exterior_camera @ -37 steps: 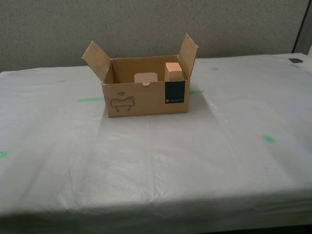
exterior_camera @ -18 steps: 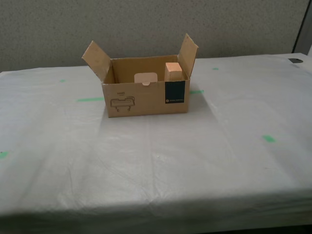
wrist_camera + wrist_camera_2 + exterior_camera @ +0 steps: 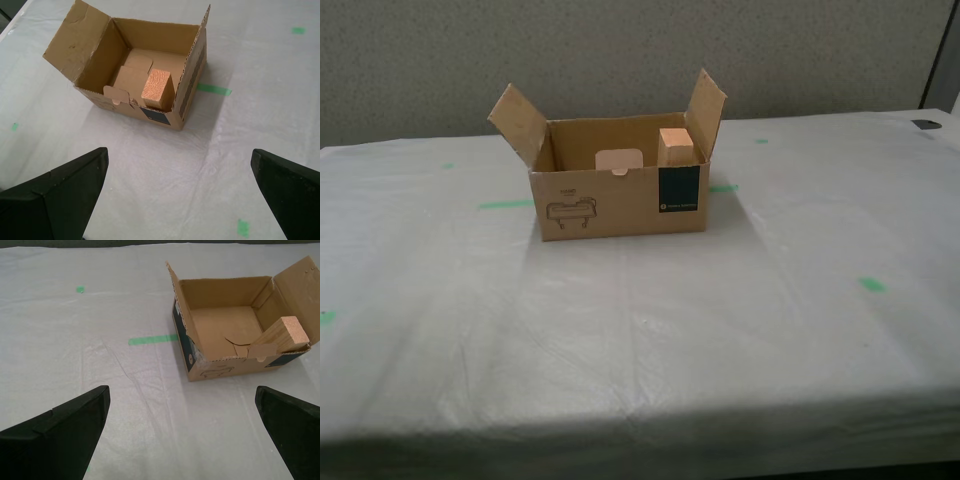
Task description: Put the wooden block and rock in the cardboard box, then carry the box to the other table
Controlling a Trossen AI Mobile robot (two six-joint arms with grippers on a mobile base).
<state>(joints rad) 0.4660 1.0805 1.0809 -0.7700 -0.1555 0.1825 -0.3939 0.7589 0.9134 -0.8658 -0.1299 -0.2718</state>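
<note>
Standing: the cardboard box (image 3: pixel 618 190) is sitting upright on the table (image 3: pixel 640 330), flaps open, ahead of both grippers and apart from them.
First gripper: my first gripper (image 3: pixel 180 195) is hanging above the sheet with its jaws spread wide and nothing between them; the box is lying beyond its fingertips, not touching them.
Second gripper: my second gripper (image 3: pixel 182 432) is likewise gaping wide and carrying nothing; the box is sitting ahead of it and off toward one finger (image 3: pixel 292 432).
Wooden block: the wooden block (image 3: pixel 157 90) is leaning inside the box, its end grain poking up at the corner by the dark label panel (image 3: pixel 679 189), against the near wall as the first gripper is seeing it.
Rock: not showing in any view; whether it is lying in the box I cannot tell.
Box details: a tab cutout (image 3: pixel 619 161) is showing on the front wall beside a black line drawing (image 3: pixel 570 213).
Table markings: green tape marks (image 3: pixel 506 204) are lying on the wrinkled sheet, one strip running just beside the box.
</note>
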